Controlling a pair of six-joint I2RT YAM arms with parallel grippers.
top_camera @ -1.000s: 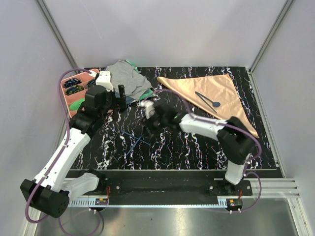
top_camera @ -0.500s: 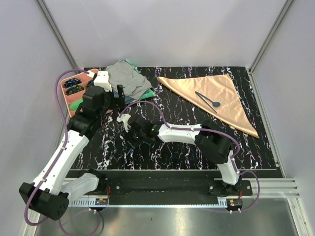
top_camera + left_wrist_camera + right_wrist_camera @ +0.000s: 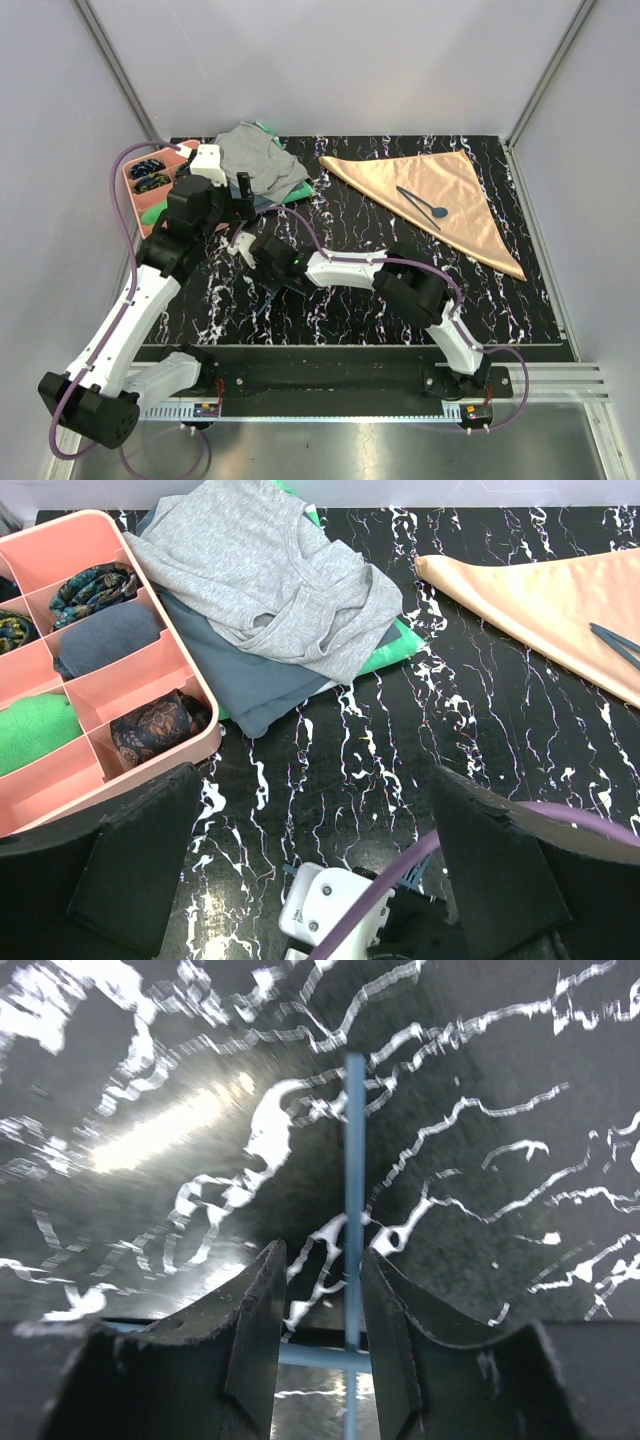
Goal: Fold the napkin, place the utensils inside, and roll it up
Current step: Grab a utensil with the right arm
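The peach-orange napkin (image 3: 440,190) lies folded into a triangle at the back right, also seen in the left wrist view (image 3: 540,600). A dark blue spoon (image 3: 428,206) and a second slim utensil lie on it. Two more blue utensils (image 3: 278,290) lie crossed on the black table left of centre. My right gripper (image 3: 264,276) is low over them. In the right wrist view it (image 3: 320,1255) is open, its jaws a narrow gap apart, astride one blue handle (image 3: 353,1190), with the other handle (image 3: 320,1355) crossing below. My left gripper (image 3: 243,190) (image 3: 315,775) is open wide and empty, above the right wrist.
A pink compartment tray (image 3: 133,190) (image 3: 200,695) with small dark items sits at the back left. A grey cloth (image 3: 255,160) (image 3: 270,590) lies over a green cloth (image 3: 395,645) beside it. My right arm (image 3: 360,268) stretches across the table's middle.
My right arm has swung left from the table's centre and come down over the crossed blue utensils. My left arm has barely moved.
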